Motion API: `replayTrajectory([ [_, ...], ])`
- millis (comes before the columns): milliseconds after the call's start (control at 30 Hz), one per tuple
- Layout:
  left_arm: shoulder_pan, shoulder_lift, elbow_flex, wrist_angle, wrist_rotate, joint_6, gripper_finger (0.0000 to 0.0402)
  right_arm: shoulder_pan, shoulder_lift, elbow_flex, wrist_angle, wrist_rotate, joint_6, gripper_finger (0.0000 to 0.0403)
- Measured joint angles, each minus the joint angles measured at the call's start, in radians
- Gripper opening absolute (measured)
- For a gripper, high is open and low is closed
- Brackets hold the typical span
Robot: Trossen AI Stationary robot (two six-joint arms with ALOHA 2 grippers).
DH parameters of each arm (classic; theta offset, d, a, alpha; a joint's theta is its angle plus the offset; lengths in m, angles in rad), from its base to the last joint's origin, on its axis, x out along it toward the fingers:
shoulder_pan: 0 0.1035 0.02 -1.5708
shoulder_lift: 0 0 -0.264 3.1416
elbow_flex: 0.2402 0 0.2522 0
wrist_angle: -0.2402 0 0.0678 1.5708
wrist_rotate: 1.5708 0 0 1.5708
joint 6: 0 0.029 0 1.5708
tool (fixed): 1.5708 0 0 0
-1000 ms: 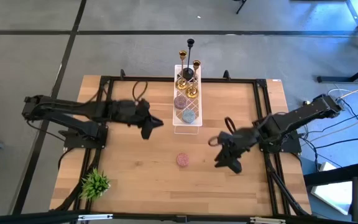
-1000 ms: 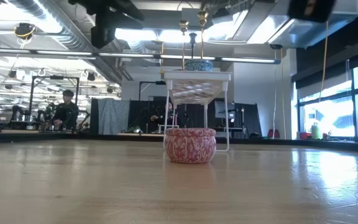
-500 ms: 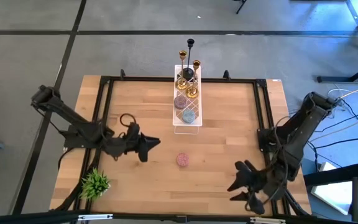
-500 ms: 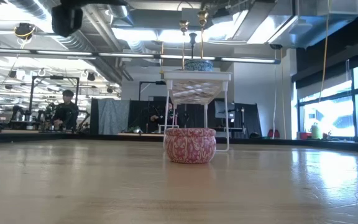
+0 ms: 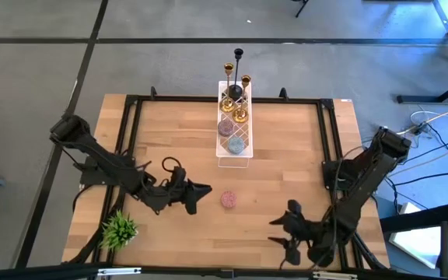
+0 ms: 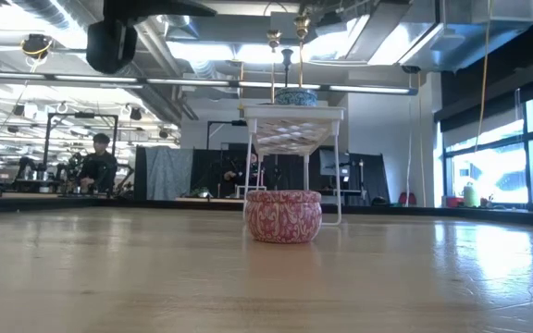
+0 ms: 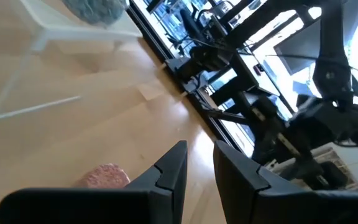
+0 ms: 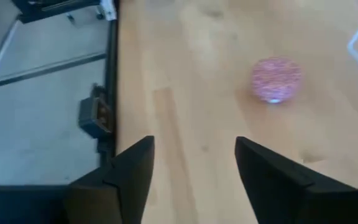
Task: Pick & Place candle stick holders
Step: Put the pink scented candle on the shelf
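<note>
The candle stick holders stand upright by their round bases on the far end of a white stand (image 5: 245,158) at the table's far middle: one black (image 5: 238,56) and shiny gold ones (image 5: 229,71). Their tips show above the stand in the low view (image 6: 287,54). My left gripper (image 5: 202,189) hovers left of a pink tin (image 5: 229,200), far from the holders, its fingers a narrow gap apart (image 7: 201,163). My right gripper (image 5: 280,233) hovers near the table's near right, wide open and empty (image 8: 192,155).
The pink tin stands alone on the table's middle (image 6: 283,215). The white stand also bears a few round tins (image 5: 227,127). A green plant tuft (image 5: 119,229) lies at the near left corner. People sit in the room beyond the table (image 6: 95,162).
My left gripper has gone toward the table's near edge and a little right, ending beside the pink tin. My right gripper has gone toward the near edge, then a little left. The holders and the tin have stayed still.
</note>
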Motion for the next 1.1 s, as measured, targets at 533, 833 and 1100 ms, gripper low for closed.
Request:
replayTrajectory([
  [533, -0.029, 0.056, 0.0, 0.087, -0.027, 0.006, 0.0074, -0.047, -0.088, 0.0, 0.023, -0.167, -0.211, 0.0245],
  [833, -0.053, 0.056, 0.0, 0.089, -0.053, -0.005, 0.0074, -0.091, -0.088, 0.0, 0.047, -0.211, -0.294, 0.0253],
  [1100, -0.053, 0.056, 0.0, 0.088, -0.022, 0.008, 0.0074, -0.205, -0.062, 0.0, 0.105, -0.2, -0.384, 0.0319],
])
